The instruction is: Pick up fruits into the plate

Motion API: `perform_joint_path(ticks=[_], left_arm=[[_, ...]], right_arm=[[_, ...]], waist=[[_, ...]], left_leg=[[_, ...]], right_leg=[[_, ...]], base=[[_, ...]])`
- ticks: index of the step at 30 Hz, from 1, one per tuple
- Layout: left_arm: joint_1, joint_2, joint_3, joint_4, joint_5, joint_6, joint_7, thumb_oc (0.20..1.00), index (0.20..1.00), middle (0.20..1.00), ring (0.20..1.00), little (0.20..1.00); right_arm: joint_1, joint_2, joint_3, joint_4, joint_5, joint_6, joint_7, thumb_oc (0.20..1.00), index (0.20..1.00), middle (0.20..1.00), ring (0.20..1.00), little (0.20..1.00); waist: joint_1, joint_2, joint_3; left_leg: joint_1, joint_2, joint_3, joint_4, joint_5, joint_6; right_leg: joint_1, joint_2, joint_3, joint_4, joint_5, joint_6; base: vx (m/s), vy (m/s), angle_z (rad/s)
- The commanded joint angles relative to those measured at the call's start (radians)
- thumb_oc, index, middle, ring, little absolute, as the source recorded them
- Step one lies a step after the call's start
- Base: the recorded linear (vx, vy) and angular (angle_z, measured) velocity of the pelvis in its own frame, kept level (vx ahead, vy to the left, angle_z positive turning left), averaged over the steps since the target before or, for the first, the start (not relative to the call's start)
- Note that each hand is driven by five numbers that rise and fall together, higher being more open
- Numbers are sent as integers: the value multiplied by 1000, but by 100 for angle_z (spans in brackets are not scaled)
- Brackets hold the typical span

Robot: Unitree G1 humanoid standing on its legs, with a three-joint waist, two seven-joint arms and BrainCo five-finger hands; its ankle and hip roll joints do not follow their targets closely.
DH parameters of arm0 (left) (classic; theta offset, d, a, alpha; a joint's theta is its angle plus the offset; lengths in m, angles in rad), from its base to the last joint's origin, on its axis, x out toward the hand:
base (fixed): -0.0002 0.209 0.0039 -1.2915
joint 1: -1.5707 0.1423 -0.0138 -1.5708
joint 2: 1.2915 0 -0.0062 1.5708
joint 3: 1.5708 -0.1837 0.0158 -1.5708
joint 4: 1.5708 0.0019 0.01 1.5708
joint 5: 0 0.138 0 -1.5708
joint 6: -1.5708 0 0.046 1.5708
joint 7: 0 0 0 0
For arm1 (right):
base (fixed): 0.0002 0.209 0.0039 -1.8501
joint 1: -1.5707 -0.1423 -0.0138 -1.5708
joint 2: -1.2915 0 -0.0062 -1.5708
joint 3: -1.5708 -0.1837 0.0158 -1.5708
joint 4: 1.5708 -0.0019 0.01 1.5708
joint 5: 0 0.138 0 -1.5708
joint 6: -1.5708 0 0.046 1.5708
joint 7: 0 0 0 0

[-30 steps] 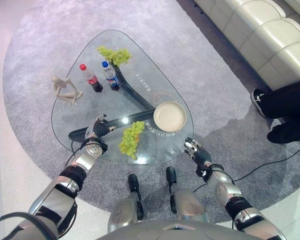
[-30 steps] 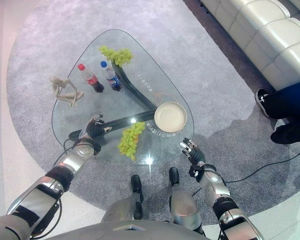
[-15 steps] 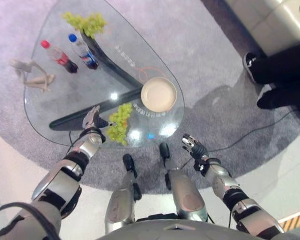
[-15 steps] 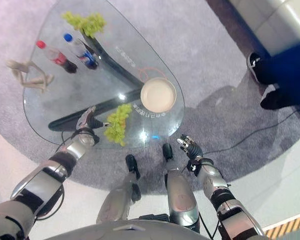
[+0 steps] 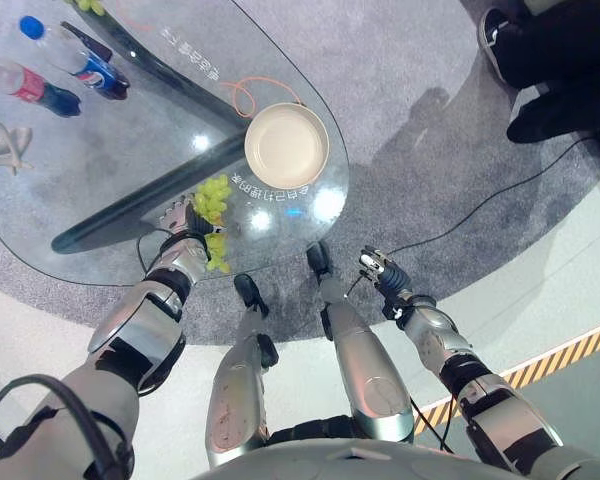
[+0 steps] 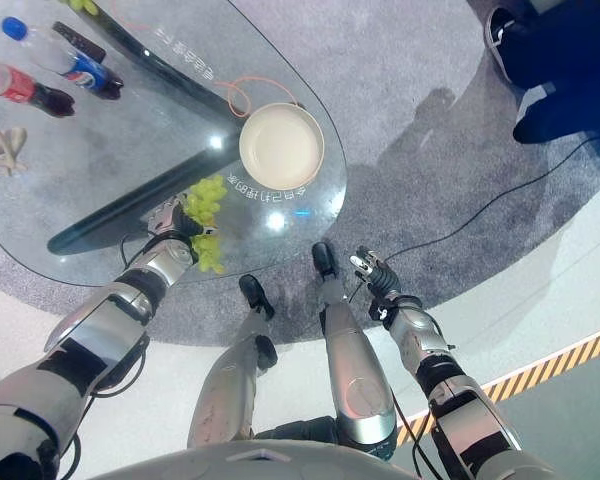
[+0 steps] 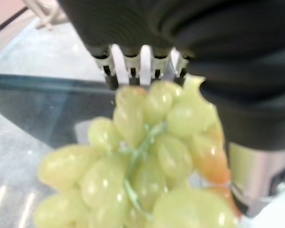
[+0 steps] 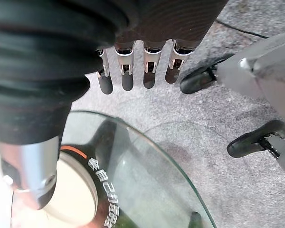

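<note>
The left robot hand [image 5: 183, 222] is reaching with open fingers for the grapes [image 5: 213, 201] at the near edge of the tabletop [image 5: 100, 150], left of the plate [image 5: 286, 146], but loose grapes may be dropping off.

The plate [image 5: 286, 146] is sitting on the glass table [image 5: 130, 170], near its right edge. Nearer the robot and to the plate's left, a bunch of grapes [image 5: 212, 203] is lying, apparently on the glass, with the left hand [image 5: 183, 222] against it. Two bottles [image 5: 50, 72] are standing far left of the plate. The right hand [image 5: 378, 272] is hanging off the table, nearer the robot than the plate.
</note>
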Motion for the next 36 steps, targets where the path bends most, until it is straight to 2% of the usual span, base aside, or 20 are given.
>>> perform_joint_path(ticks=[1, 4, 14, 15, 16, 17, 18, 24, 34, 36], left_arm=[[-35, 0, 33, 85, -11, 32, 31, 1000, 1000, 1000, 1000, 1000], [-70, -4, 30, 96, -19, 73, 50, 1000, 1000, 1000, 1000, 1000], [-128, 29, 10, 121, 7, 129, 118, 1000, 1000, 1000, 1000, 1000], [-133, 32, 8, 123, 13, 134, 125, 928, 928, 928, 928, 928], [-138, 34, 6, 124, 17, 134, 137, 498, 498, 498, 498, 498], [-138, 34, 6, 124, 17, 134, 137, 498, 498, 498, 498, 498], [-144, 37, 0, 121, 22, 135, 159, 200, 200, 200, 200, 200], [-157, 41, 4, 126, 26, 147, 206, 200, 200, 200, 200, 200], [-175, 54, -6, 117, 15, 114, 210, 200, 200, 200, 200, 200], [-164, 54, 1, 107, -2, 90, 216, 200, 200, 200, 200, 200]], right_arm=[[10, -3, 32, -43, 40, -26, 4, 1000, 1000, 1000, 1000, 1000], [10, -5, 36, -74, 52, -20, -8, 1000, 1000, 1000, 1000, 1000], [28, -10, 37, -101, 109, -76, 20, 1000, 1000, 1000, 1000, 1000], [28, -9, 38, -102, 113, -80, 22, 1000, 1000, 1000, 1000, 1000], [28, -9, 39, -107, 117, -84, 23, 1000, 1000, 1000, 1000, 1000], [28, -9, 39, -107, 117, -84, 23, 1000, 1000, 1000, 1000, 1000], [29, -7, 44, -122, 124, -88, 19, 1000, 1000, 1000, 1000, 1000], [25, 3, 50, -128, 133, -91, 10, 1000, 1000, 1000, 1000, 1000], [30, 2, 50, -125, 152, -98, 13, 1000, 1000, 1000, 1000, 1000], [36, 2, 49, -128, 150, -98, 11, 1000, 1000, 1000, 1000, 1000]], waist=[[-22, -32, -12], [-37, -37, -12], [-58, -43, -12], [-58, -44, -12], [-58, -45, -12], [-58, -45, -12], [-58, -46, -12], [-51, -50, -12], [-49, -46, -12], [-46, -44, -12]], left_leg=[[-128, -25, -118, 223, -162, 9], [-179, -26, -112, 242, -155, 3], [-291, -25, -98, 283, -157, -2], [-297, -25, -98, 281, -157, -2], [-304, -25, -98, 279, -155, -3], [-304, -25, -98, 279, -155, -3], [-314, -26, -97, 273, -153, -4], [-325, -34, -105, 270, -154, -5], [-316, -44, -121, 267, -155, -1], [-306, -44, -123, 263, -155, 0]], right_leg=[[-84, 30, -65, 188, -163, -1], [-136, 31, -61, 208, -159, 1], [-247, 32, -60, 215, -140, -2], [-253, 32, -60, 213, -138, -2], [-261, 31, -61, 210, -134, -2], [-261, 31, -61, 210, -134, -2], [-273, 31, -62, 203, -129, -1], [-286, 31, -70, 196, -120, 0], [-279, 33, -68, 199, -118, -3], [-270, 33, -68, 200, -121, -4]], base=[[-78, -26, -13], [-81, -26, -11], [-57, -37, -5], [-39, -38, 0], [0, 0, 0], [-38, -26, 2], [-32, -25, 1], [-6, -5, 0], [4, -7, 0], [9, 1, 2]])
